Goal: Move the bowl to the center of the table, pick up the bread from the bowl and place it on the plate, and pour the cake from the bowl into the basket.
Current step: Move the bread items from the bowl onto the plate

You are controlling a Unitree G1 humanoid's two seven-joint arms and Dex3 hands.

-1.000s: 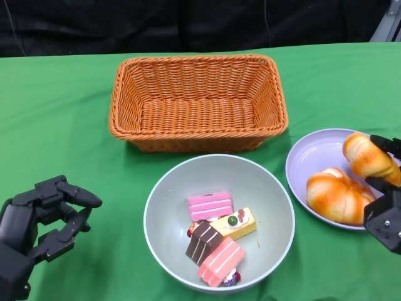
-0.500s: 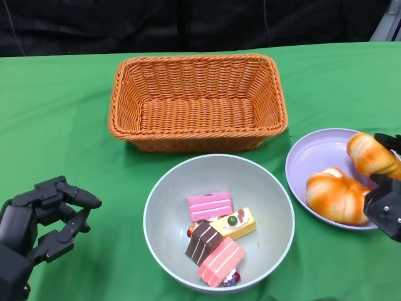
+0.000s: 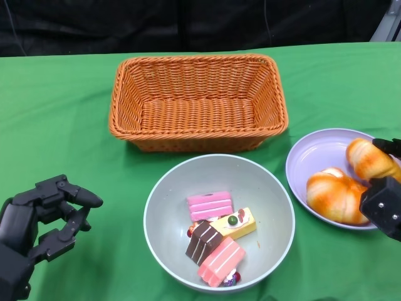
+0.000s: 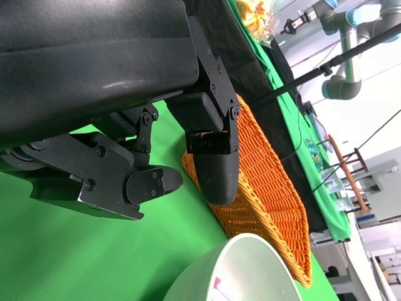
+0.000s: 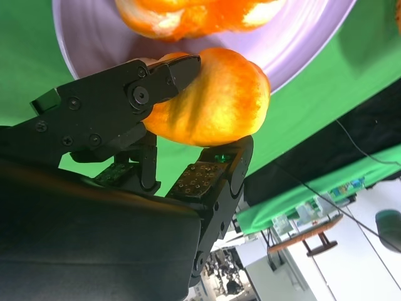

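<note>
Lower now vs a second ago: the right hand (image 3: pixel 383 204) w/ its bread roll (image 3: pixel 371 159) has sunk toward the plate (image 3: pixel 313 155); bowl, basket and left hand haven't shifted.

Head view: bowl (image 3: pixel 263 182) sits near the table's front edge, about mid-width, just in front of the basket (image 3: pixel 198 101), which holds nothing visible. Bowl holds only cake pieces (image 3: pixel 217 238) (pink, yellow, brown), no bread that I can see. Plate is toward the right edge; one croissant (image 3: pixel 335 196) lies on it already. Left hand (image 3: pixel 44 219) hangs by the front-left corner, fingers slightly apart, holding nothing.

Right wrist view: fingers (image 5: pixel 207 179) clamp the roll (image 5: pixel 213 103) from both sides, over the plate's rim (image 5: pixel 75 59). To do it well, I'd judge: ease down until the roll touches bare plate beside the croissant, then spread the fingers and lift straight up so it doesn't roll off.

Left wrist view: fingers (image 4: pixel 213 163) slightly apart, nothing between them; basket (image 4: pixel 269 188) and bowl rim (image 4: pixel 250 241) beyond.

No brands or readable writing anywhere.
</note>
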